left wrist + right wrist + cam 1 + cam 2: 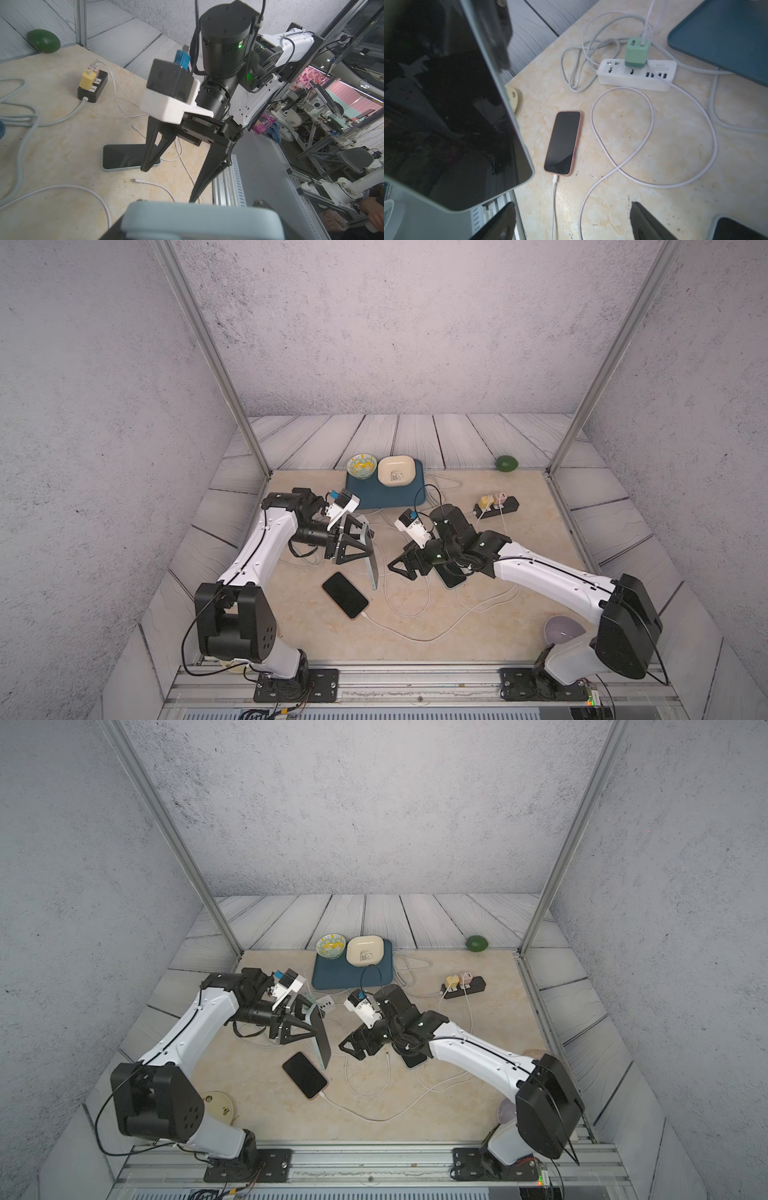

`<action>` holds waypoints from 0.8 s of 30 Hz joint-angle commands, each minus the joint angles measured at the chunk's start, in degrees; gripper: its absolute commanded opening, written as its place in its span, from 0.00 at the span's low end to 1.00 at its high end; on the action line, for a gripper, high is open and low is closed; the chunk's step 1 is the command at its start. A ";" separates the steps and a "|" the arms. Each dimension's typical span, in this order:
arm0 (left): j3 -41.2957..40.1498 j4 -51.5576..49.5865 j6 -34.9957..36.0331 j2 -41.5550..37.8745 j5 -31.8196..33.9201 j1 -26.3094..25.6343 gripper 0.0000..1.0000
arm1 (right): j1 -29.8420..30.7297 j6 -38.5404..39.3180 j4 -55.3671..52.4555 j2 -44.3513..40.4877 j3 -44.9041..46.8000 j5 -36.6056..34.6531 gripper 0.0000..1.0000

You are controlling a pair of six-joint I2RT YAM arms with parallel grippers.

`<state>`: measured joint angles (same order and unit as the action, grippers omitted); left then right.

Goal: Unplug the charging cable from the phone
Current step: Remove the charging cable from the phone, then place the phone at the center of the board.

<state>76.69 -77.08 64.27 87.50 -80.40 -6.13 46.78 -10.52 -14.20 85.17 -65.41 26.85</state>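
My left arm rises from its base at 7 o'clock on the beige marble-patterned tabletop (299, 614). The elbow is high, the forearm slants toward the middle, and the wrist is level, aimed at 3 o'clock. My left pincer (311, 1018) is pressed onto a slim phone in a pale teal case (322, 1042) and pinches its upper half. The phone stands on its long edge with its dark screen facing 3 o'clock and its lower end pointing toward 6 o'clock. I cannot tell whether that end touches the table.

Just beside it, toward 7 o'clock, a pink-cased phone (345, 595) lies flat, screen up, with a thin white lead (365, 615) plugged into its near end.

At the centre, the white charging cable (387, 1052) lies loose on the table. Its metal plug is bare and well apart from the held phone, just below my right fingers.

My right arm comes in from its base at 5 o'clock, the forearm low and long, the wrist bent down and turned toward 9 o'clock. My right pincer (168, 185) is spread wide and grips nothing. It hangs over a second teal-cased phone (124, 159) lying flat.

Toward 2 o'clock sits a black power strip (505, 506) with yellow and pink chargers.
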 commanded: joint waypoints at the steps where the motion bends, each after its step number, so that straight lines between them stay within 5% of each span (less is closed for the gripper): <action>1: 1.63 -3.32 2.78 -0.18 -3.36 0.46 0.20 | -0.21 1.82 5.21 -1.28 1.96 7.79 0.90; 10: 1.58 -5.54 5.94 0.03 -4.38 0.50 0.20 | 0.10 -0.10 12.94 -0.03 2.12 21.65 0.99; 24: 4.15 -17.51 18.41 3.08 -4.72 0.43 0.20 | 2.18 1.02 14.26 3.98 -0.51 18.31 0.99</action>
<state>78.70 -88.09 77.10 89.69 -81.47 -6.11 48.42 -10.31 -0.14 88.47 -63.70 45.69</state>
